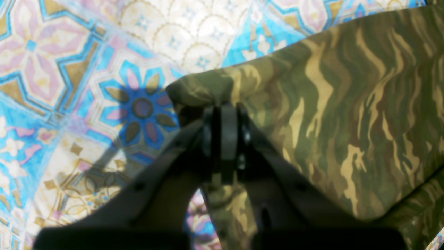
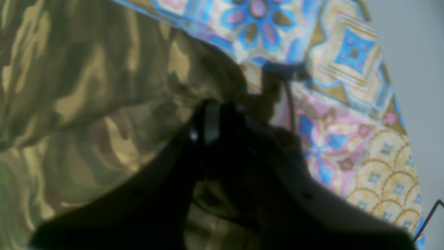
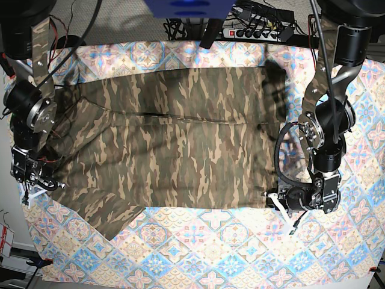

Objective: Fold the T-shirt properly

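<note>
The left gripper (image 1: 223,139) is pinched tight on a bunched corner of the T-shirt (image 3: 180,144) at the lower right of the base view, and the right gripper (image 2: 211,128) is clamped on cloth at the lower left. The shirt lies spread across the middle of the patterned cloth (image 3: 198,253) (one sleeve trailing toward the bottom left). If either thin pinch slips, or the arms lift unevenly, I'd expect a crooked fold.

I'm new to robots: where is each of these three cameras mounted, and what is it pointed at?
Left wrist: rides the left arm, looking along its fingers pinching the camouflage T-shirt over the tile-patterned cloth.
Right wrist: rides the right arm; its dark fingers grip the shirt.
Base: overhead, looking down on the spread shirt, both arms at its sides.
Shared: all show shirt and cloth.
</note>
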You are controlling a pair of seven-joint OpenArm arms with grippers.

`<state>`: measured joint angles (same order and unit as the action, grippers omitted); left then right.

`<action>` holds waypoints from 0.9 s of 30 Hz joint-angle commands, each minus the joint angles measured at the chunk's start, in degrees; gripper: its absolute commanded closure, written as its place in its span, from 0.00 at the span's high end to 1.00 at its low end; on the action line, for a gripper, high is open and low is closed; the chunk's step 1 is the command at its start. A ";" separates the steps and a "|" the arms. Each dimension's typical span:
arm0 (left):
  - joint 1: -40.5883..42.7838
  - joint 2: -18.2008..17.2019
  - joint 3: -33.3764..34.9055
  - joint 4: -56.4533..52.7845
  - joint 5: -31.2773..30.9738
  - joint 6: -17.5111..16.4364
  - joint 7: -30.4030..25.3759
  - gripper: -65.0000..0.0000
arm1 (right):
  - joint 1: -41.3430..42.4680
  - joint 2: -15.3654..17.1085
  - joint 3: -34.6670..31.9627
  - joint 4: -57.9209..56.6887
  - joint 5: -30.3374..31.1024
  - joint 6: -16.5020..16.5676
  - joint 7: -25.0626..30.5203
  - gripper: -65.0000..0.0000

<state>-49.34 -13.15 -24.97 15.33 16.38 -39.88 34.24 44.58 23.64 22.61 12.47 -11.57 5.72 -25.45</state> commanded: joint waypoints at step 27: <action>0.95 -0.52 0.05 0.98 -0.69 -0.12 -0.70 0.04 | 1.71 1.11 -0.33 1.29 -0.08 3.82 4.84 0.13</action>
<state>-46.09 -13.28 -24.97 15.46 16.43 -39.72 34.09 44.42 23.70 22.28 12.64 -11.79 9.41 -22.02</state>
